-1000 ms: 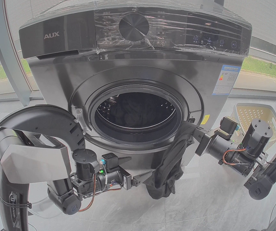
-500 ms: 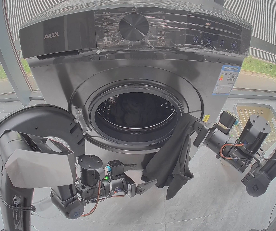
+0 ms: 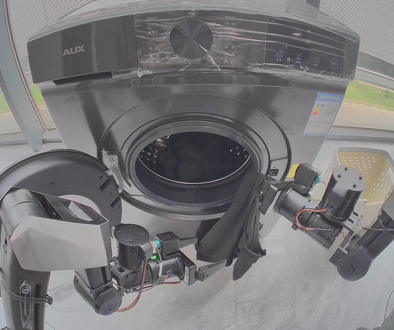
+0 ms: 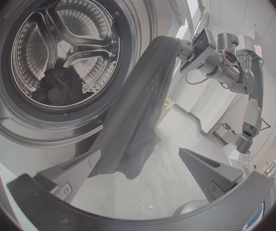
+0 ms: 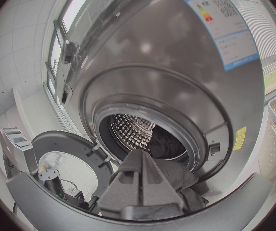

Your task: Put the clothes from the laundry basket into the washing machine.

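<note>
Dark garment [image 3: 238, 225] hangs lengthwise, long axis near vertical. Top end clenched in right hand [image 3: 263, 184] at lower right rim of washing machine [image 3: 197, 92] opening, tail dangling toward floor [image 3: 297, 280]. Left hand [image 3: 201, 255] released, fingers spread just beside garment's lower edge. Left wrist view looks deep into drum: dark clothes [image 4: 61, 87] heaped at bottom. Head view takes in cream laundry basket [image 3: 366, 166] behind right arm, door [image 3: 55, 170] swung open.

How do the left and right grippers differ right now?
The left gripper is open and holds nothing; the right gripper is shut on the dark garment. The left sits low by the garment's hanging end; the right is higher, beside the door rim of the washing machine. Both point toward the garment.
</note>
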Controlling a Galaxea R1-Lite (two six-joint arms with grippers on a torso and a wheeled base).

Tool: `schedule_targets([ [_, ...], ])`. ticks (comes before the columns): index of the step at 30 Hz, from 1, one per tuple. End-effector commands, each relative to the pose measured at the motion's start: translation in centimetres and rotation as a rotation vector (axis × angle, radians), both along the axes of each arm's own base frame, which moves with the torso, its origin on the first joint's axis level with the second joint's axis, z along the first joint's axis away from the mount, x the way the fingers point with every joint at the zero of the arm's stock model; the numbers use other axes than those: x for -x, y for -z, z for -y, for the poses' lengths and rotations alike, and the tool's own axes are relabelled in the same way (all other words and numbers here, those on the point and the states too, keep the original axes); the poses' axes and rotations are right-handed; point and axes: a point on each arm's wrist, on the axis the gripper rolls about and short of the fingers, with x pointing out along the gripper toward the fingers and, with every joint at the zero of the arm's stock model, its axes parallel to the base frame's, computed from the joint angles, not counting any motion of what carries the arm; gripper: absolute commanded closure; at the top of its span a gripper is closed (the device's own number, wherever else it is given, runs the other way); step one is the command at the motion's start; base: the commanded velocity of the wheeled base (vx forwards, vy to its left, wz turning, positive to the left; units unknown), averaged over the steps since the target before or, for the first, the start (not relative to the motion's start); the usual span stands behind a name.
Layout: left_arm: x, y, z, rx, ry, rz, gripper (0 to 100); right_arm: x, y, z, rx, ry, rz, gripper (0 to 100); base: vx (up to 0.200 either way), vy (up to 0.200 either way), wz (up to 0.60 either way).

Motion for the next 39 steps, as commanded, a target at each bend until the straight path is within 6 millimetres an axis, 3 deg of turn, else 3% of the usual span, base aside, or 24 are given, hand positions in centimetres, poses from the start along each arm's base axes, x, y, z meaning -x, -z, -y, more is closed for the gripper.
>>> schedule_targets([
  [1, 0.4, -0.2, 0.0, -0.009, 0.008, 0.009, 0, -0.7, -0.1, -1.5, 0.017, 0.017, -0.025, 100, 0.0, 0.0, 0.0],
  [10, 1.2, -0.3, 0.5, -0.017, 0.039, 0.012, 0, -1.6, -1.9, -4.1, 0.033, 0.04, -0.027, 100, 0.0, 0.0, 0.0],
  [18, 1.4, 0.9, 1.1, -0.031, 0.078, -0.012, 0, -1.6, -3.1, -5.0, 0.018, 0.064, 0.013, 100, 0.0, 0.0, 0.0],
  [23, 0.3, 2.1, 1.7, -0.044, 0.077, 0.01, 0, -1.3, -3.3, -5.3, 0.016, 0.066, 0.014, 100, 0.0, 0.0, 0.0],
  [32, -3.2, 3.6, 2.2, -0.062, -0.029, 0.109, 0, -1.3, -3.5, -5.4, 0.004, 0.063, 0.024, 100, 0.0, 0.0, 0.0],
  [39, -3.7, 4.7, 1.6, -0.1, -0.038, 0.117, 0, -1.3, -3.5, -5.4, 0.002, 0.065, 0.026, 100, 0.0, 0.0, 0.0],
])
